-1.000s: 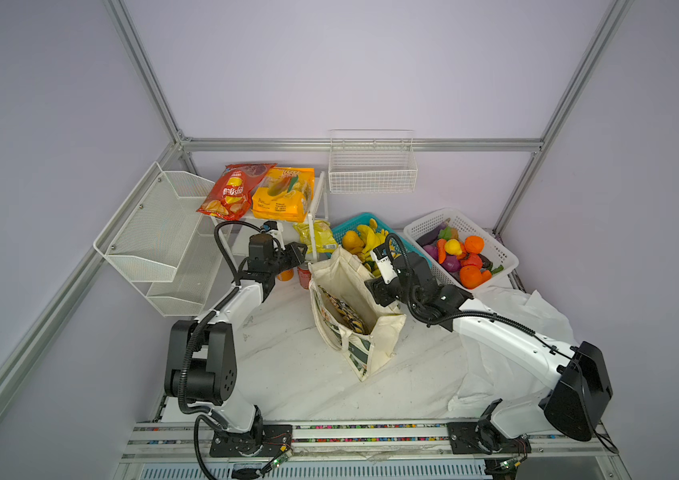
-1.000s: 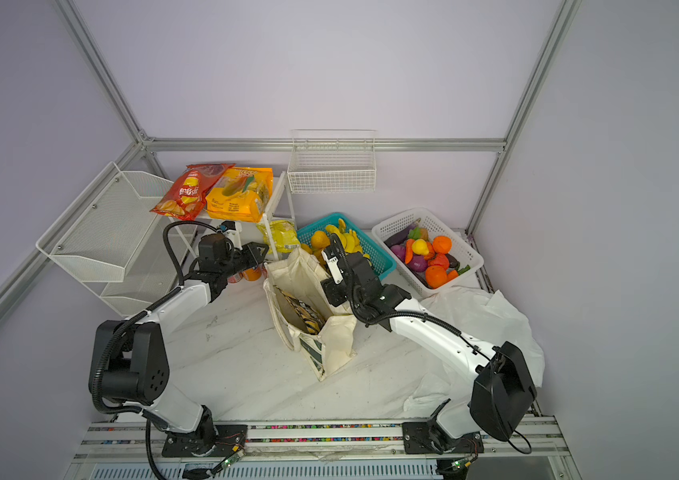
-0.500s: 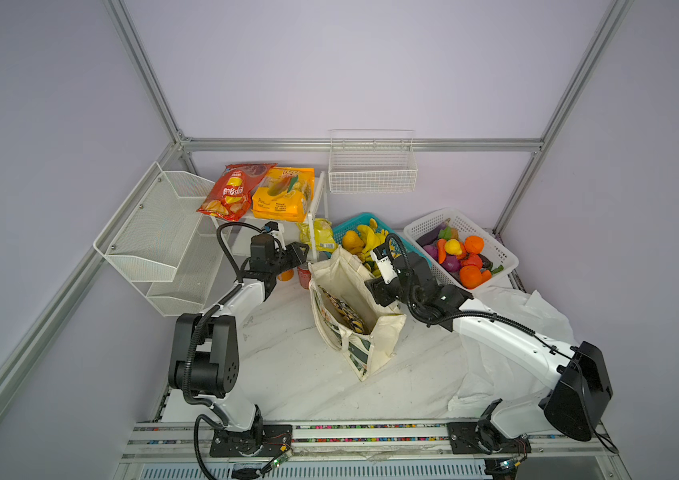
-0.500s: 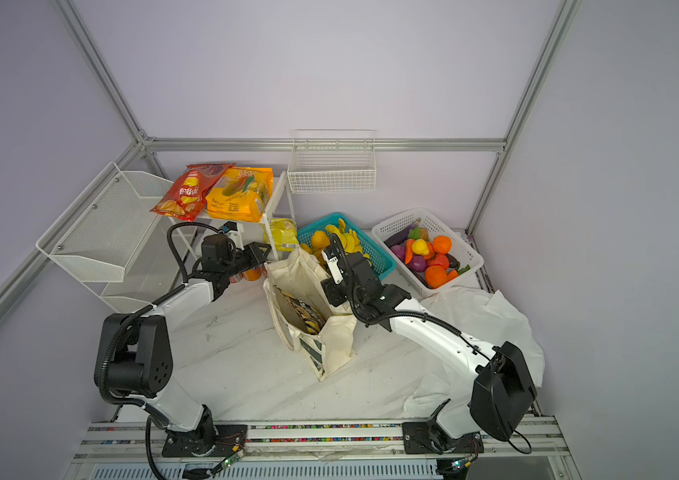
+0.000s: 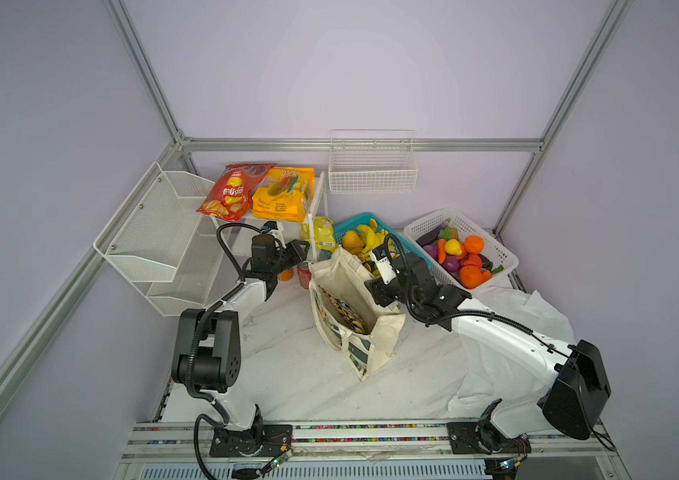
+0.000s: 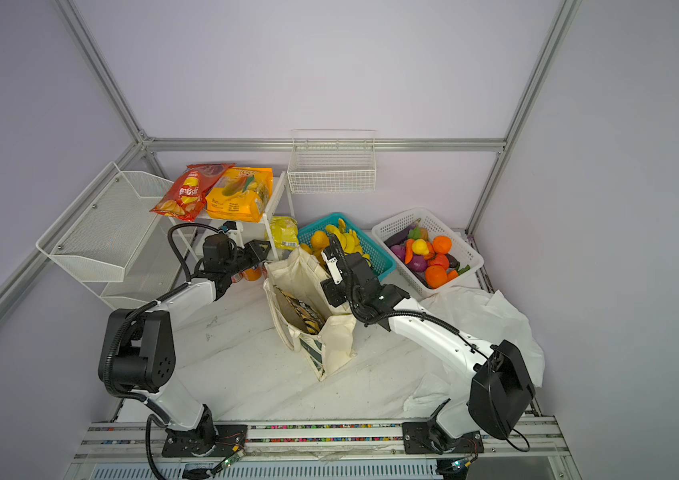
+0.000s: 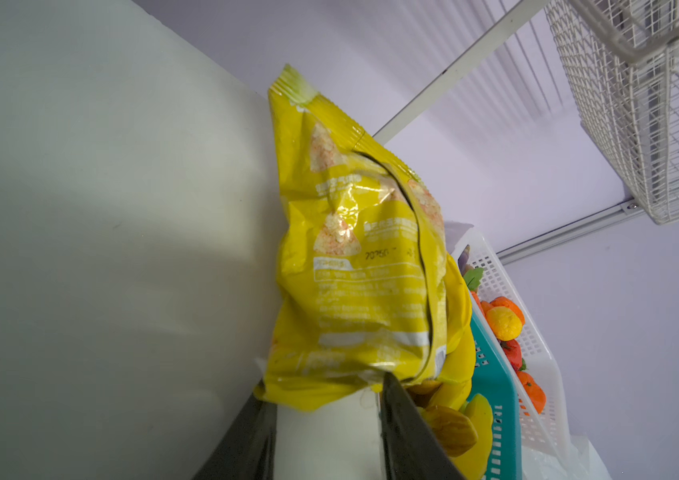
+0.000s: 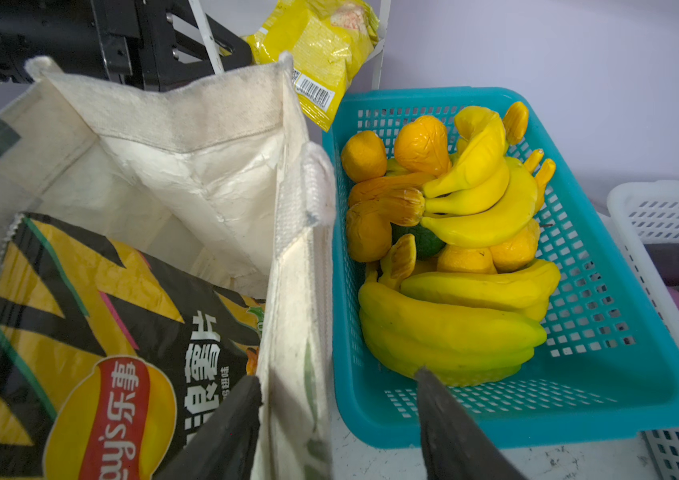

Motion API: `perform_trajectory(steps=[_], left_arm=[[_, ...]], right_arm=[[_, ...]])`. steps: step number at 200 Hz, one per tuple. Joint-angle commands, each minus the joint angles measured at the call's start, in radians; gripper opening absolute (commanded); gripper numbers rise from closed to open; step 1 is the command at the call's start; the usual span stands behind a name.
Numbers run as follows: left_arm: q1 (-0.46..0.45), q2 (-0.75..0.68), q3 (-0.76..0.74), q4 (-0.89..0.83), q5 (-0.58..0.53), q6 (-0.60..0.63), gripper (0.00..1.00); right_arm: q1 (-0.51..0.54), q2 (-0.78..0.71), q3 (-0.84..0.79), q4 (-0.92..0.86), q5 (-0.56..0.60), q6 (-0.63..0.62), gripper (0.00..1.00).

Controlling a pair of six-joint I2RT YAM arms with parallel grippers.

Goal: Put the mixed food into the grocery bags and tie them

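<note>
The small yellow snack packet [image 7: 354, 270] sits in a tight pocket behind the cream canvas tote [image 5: 387, 336], with the leg of the white rack [image 5: 310, 220] on one side and the teal basket [image 8: 599, 291] of bananas [image 8: 454, 328] just beside it on the other. The left gripper [image 7: 321, 390] has its jaws parted, with its fingertips [image 7: 387, 386] at the packet's lower edge; whether they touch it I cannot tell. A red can [image 5: 303, 271] stands close below that gripper.

The tote stands open with the black chip bag [image 8: 80, 299] inside. The right gripper [image 8: 335, 376] is spread wide and astride the tote's rim, one finger inside by the chip bag and the other over the basket.

Bare marble tabletop [image 5: 287, 365] lies in front of the tote. The white plastic carrier bag [image 5: 512, 316] lies crumpled under the right arm.
</note>
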Motion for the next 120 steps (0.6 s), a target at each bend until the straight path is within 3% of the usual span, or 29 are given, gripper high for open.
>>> perform_trajectory(steps=[1, 27, 44, 120], left_arm=[[0.012, 0.009, 0.065, 0.096, 0.015, -0.035, 0.31], [0.014, 0.007, 0.049, 0.127, -0.001, -0.060, 0.15], [0.015, -0.005, 0.031, 0.139, -0.021, -0.067, 0.00], [0.031, -0.145, -0.113, 0.151, -0.089, -0.090, 0.00]], right_arm=[[0.007, 0.016, -0.001, -0.013, 0.005, -0.023, 0.61], [0.007, 0.016, -0.002, -0.017, 0.009, -0.024, 0.61], [0.007, 0.016, -0.003, -0.015, 0.009, -0.023, 0.61], [0.007, 0.018, -0.003, -0.012, 0.009, -0.023, 0.61]])
